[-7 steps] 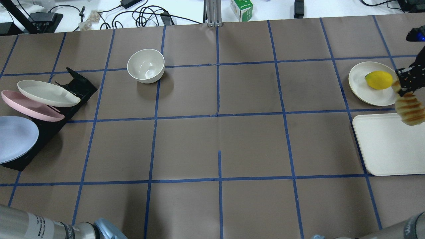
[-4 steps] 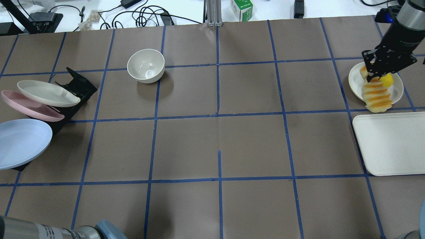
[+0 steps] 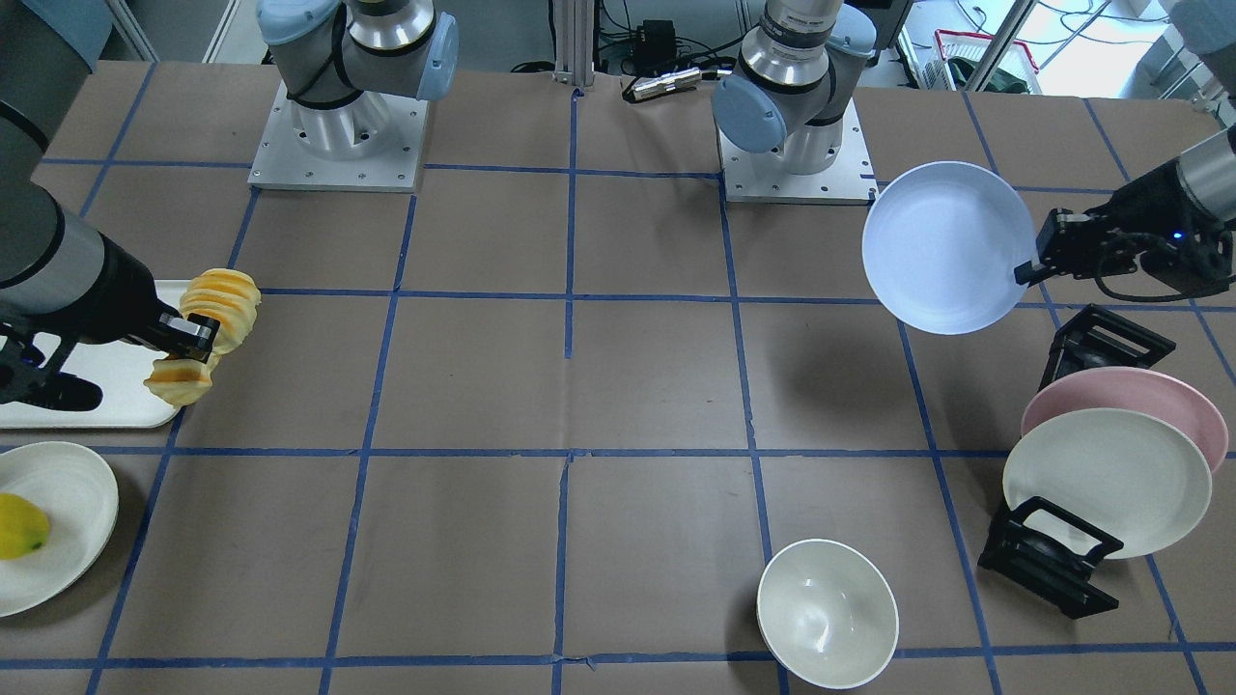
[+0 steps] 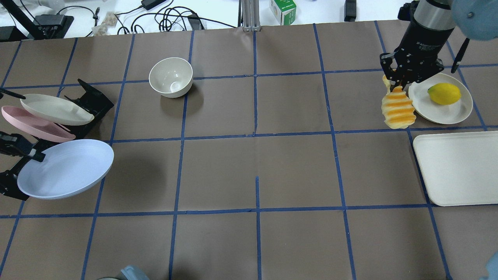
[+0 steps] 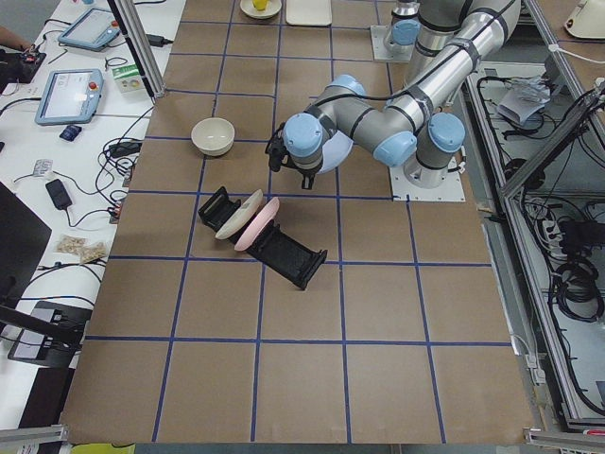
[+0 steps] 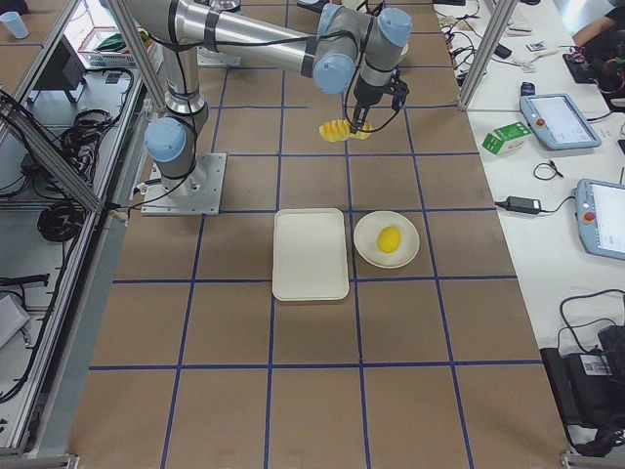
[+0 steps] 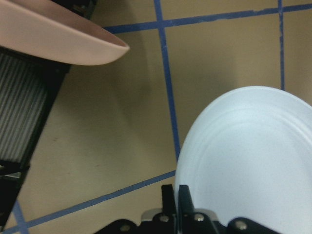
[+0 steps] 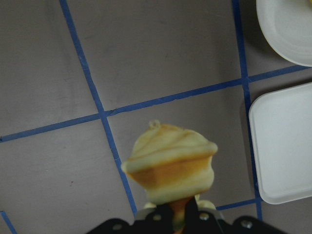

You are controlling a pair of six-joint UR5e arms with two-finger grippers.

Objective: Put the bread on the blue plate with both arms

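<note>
My right gripper (image 4: pixel 398 82) is shut on the middle of the bread (image 4: pixel 397 111), a ridged yellow-orange loaf. The loaf hangs above the table, just left of the lemon's plate. It also shows in the front view (image 3: pixel 220 307) and the right wrist view (image 8: pixel 170 163). My left gripper (image 4: pixel 37 156) is shut on the rim of the blue plate (image 4: pixel 66 169) and holds it tilted in the air beside the black rack. The plate also shows in the front view (image 3: pixel 941 246) and the left wrist view (image 7: pixel 253 161).
A black rack (image 4: pixel 95 99) at the far left holds a pink plate (image 4: pixel 35 126) and a cream plate (image 4: pixel 54 109). A cream bowl (image 4: pixel 171 77) stands at the back. A yellow lemon (image 4: pixel 444 93) lies on a cream plate (image 4: pixel 428 107). A white tray (image 4: pixel 459 167) lies at the right.
My right gripper has carried the bread leftward from over the tray's edge, past the lemon's plate. My left gripper has drawn the blue plate out of the rack toward the table's middle.
</note>
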